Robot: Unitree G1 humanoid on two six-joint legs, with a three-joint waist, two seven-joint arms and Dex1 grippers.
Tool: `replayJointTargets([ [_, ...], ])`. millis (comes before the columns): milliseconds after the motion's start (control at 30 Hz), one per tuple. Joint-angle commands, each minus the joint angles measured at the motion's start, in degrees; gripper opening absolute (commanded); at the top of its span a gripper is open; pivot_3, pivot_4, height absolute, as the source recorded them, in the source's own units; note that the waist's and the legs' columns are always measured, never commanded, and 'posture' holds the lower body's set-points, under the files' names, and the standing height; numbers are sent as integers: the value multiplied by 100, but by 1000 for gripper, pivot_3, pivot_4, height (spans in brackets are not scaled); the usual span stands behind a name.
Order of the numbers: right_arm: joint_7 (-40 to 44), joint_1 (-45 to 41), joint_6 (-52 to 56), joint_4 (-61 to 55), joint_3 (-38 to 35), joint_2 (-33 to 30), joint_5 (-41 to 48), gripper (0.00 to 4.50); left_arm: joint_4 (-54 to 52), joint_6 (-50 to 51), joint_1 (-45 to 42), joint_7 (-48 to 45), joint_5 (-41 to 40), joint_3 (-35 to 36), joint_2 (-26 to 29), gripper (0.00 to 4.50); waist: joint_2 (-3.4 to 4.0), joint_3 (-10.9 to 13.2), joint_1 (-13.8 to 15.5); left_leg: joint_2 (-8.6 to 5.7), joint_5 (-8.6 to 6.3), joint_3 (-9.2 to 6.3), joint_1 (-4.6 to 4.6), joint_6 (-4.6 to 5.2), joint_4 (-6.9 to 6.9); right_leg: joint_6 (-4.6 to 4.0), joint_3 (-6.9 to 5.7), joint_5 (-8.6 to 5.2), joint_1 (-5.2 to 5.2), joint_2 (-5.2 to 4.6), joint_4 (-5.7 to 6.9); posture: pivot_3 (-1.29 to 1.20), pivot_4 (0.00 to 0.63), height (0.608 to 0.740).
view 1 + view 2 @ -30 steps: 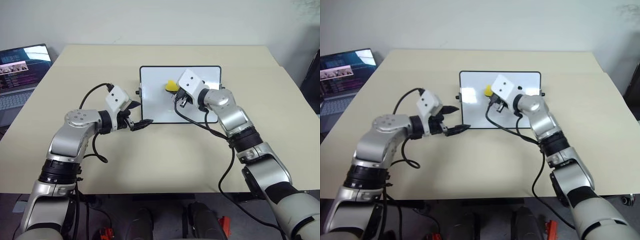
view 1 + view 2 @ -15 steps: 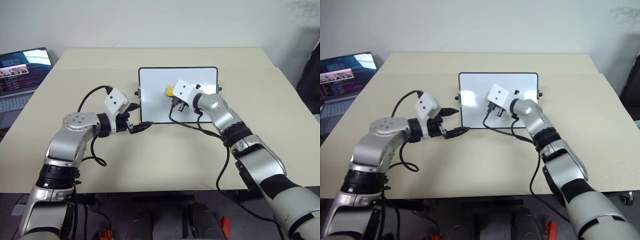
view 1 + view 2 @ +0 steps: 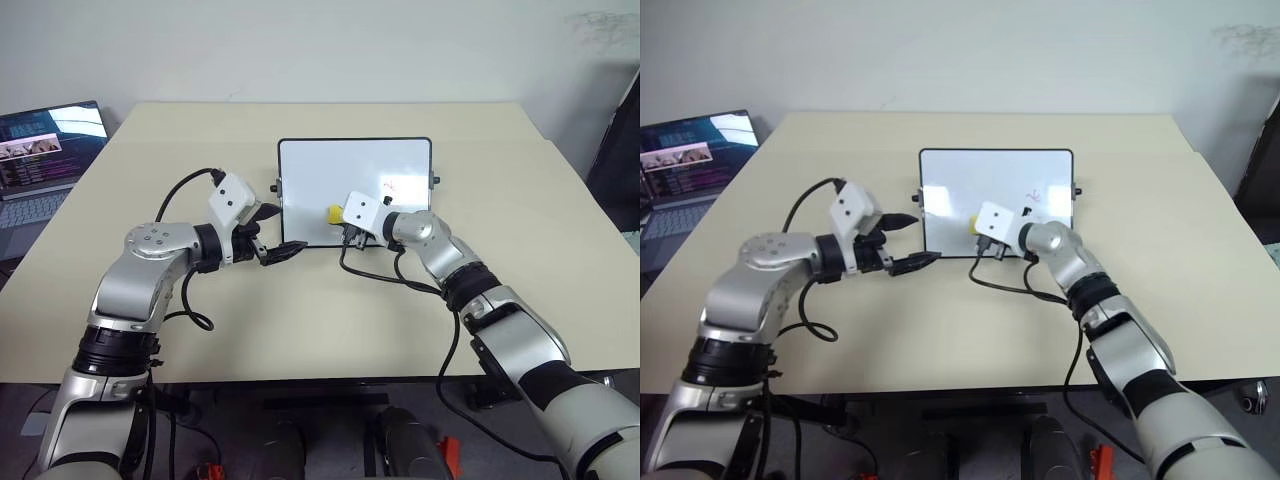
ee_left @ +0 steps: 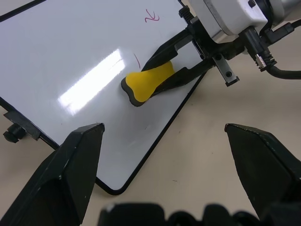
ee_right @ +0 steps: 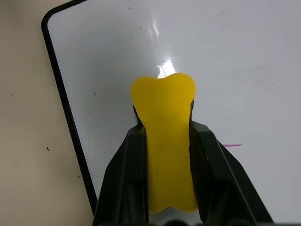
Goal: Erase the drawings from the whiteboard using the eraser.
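Two arms reach over a beige table [image 3: 300, 320], with a laptop [image 3: 45, 150] at its far left edge. Left of centre, the left gripper [image 3: 275, 232] hovers just beside the whiteboard's left edge, its fingers spread and holding nothing. At the centre, the whiteboard [image 3: 340, 170] lies flat on the table. Near the board's front edge, the right gripper [image 5: 165, 136] pinches the yellow eraser [image 3: 334, 213] and holds it against the white surface. Farther right, the drawings [image 3: 391, 185] show as thin reddish strokes.
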Motion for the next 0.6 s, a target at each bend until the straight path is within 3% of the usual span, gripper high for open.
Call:
replayJointTargets([
  [33,-543,-396,147,438,-357,-281,-23,836,-81,-74,-136,-40,-56,168,73,4500,0,1,1,0,2,0,-1,3,1,-1,0,0,0,0,0,0,150,740],
  [367,-693,-481,-42,873,-332,-405,-78,833,-50,-80,-176,-65,-49,94,11,4500,-2,-1,31,-3,6,-4,-7,7,0,-5,-1,-2,6,0,-13,0,150,740],
  [600,249,260,48,310,12,-292,-137,833,-79,-70,-189,-107,-50,128,40,4500,-13,-8,11,-2,5,-4,-6,7,-3,-4,-1,-2,7,0,-17,0,150,740],
])
